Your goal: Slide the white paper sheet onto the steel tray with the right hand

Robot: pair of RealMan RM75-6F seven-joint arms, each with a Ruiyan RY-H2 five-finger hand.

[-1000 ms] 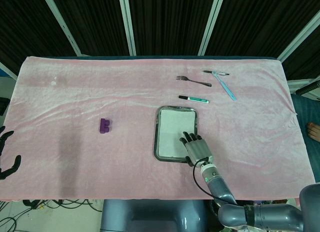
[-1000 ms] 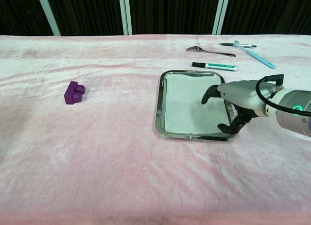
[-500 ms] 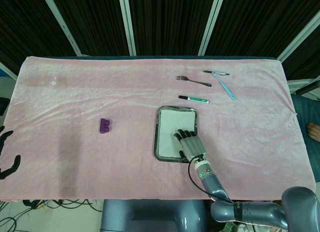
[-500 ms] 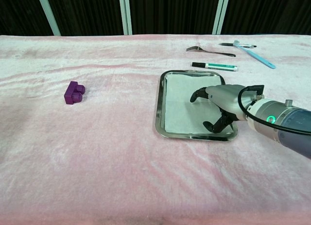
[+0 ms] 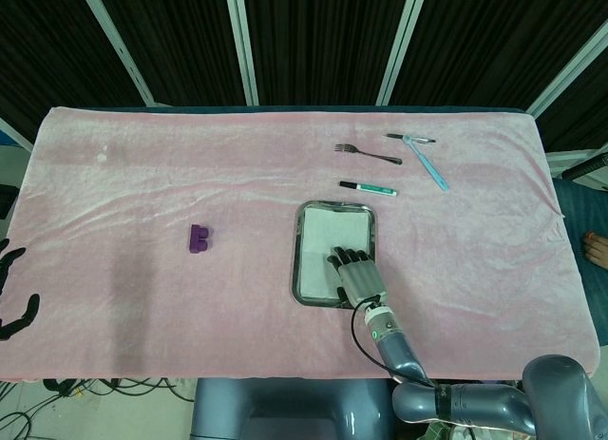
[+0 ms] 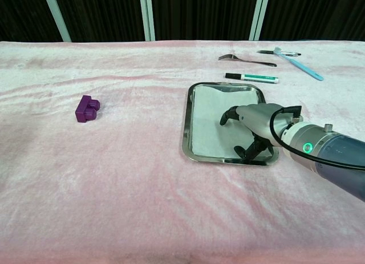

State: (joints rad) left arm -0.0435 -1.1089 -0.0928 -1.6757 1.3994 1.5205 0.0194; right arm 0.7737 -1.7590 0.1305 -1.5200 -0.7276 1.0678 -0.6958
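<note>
Paper on tray, right hand over its near right corner

Paper sheet (image 6: pixel 214 118) lies inside the steel tray (image 6: pixel 186 127), its left and far edges just short of the rim. My right hand (image 6: pixel 251 124) hovers low above the tray's near right part, fingers spread and curled down, holding nothing; I cannot tell if the fingertips (image 5: pixel 340 261) touch the sheet. My left hand (image 5: pixel 11 293) hovers over the table's left edge, fingers apart and holding nothing. I see bare pink cloth (image 6: pixel 131 178) left of the tray up to the purple block (image 6: pixel 86 108). Beyond the tray's far rim lie the marker (image 6: pixel 251 77), fork (image 6: pixel 245 60) and toothbrush (image 6: pixel 296 63).
</note>
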